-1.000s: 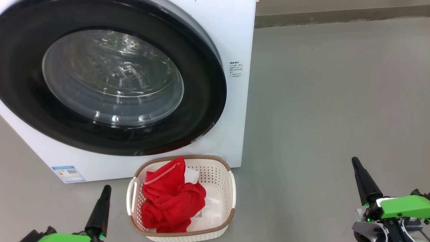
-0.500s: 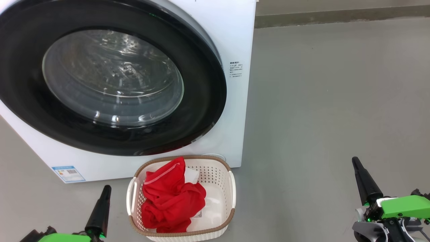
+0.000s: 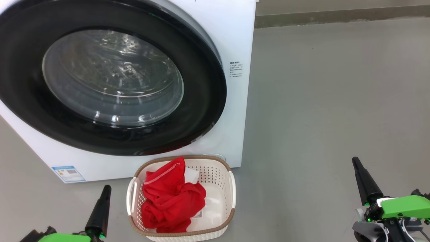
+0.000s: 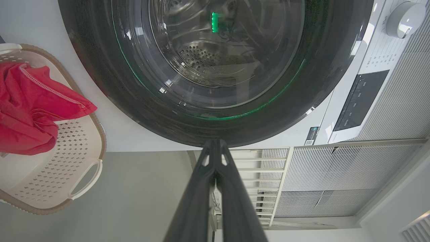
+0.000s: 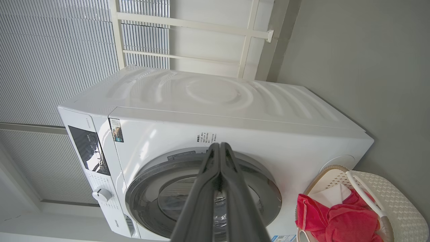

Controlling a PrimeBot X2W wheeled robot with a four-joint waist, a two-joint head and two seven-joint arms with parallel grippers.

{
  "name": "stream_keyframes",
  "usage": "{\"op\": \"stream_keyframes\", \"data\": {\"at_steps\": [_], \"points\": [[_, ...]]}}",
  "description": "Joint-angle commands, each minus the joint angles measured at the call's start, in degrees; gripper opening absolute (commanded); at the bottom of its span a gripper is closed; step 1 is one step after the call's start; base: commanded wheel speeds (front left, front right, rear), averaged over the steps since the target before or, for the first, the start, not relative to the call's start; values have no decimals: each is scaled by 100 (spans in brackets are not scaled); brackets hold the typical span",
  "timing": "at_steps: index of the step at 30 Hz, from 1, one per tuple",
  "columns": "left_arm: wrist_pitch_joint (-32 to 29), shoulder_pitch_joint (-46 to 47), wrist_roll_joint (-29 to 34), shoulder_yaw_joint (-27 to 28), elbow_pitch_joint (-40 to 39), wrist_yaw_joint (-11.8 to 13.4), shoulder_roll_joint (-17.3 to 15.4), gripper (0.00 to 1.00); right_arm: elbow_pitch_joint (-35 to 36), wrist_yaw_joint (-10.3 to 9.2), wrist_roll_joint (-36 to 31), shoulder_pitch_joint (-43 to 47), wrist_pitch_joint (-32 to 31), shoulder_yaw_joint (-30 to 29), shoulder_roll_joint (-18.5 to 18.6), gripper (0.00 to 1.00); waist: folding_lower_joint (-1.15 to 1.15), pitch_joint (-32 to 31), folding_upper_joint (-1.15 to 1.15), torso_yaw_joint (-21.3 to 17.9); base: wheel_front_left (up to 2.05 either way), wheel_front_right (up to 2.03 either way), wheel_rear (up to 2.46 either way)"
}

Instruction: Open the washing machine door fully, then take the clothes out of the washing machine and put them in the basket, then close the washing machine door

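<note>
At the lower left of the head view, the left tool (image 3: 105, 191) is held well above the floor (image 3: 336, 101). Its two dark fingers are pressed together into a single spike and hold nothing. Just above it, a blue sticker (image 3: 68, 173) sits near the bottom corner of the washing machine (image 3: 240, 40), whose white front takes up the upper left. The washing machine door (image 3: 205, 111) lies shut against that front. Its glossy black rim rings a bulging glass window (image 3: 112, 77), through which the perforated steel drum (image 4: 198, 57) shows. A small printed label (image 3: 236, 70) sits on the white panel right of the rim. Below the door, the basket (image 3: 232, 191) stands on the floor just in front of the machine's foot, between the two tools. The clothes (image 3: 171, 201), a crumpled red garment with white stitching, lie inside it, heaped toward its left side. Farther right is grey floor. At the lower right, the right tool (image 3: 355, 162) points up, well apart from the basket, its fingers closed tight together with nothing between them.
</note>
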State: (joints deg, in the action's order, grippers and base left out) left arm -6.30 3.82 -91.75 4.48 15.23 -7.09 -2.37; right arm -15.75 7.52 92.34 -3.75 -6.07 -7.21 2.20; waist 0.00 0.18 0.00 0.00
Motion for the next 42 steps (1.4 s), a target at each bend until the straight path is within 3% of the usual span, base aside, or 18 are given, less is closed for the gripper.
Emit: {"op": "stream_keyframes", "data": {"at_steps": [1,42], "points": [[-22,237,-38,208,-120,-40,-53,0,173,-3,-7,-242,-32,82,81,0,0,0,0,0,0,0,0],[-23,237,-37,210,-120,-40,-52,0,173,-3,-15,-243,-39,72,74,0,0,0,0,0,0,0,0]]}}
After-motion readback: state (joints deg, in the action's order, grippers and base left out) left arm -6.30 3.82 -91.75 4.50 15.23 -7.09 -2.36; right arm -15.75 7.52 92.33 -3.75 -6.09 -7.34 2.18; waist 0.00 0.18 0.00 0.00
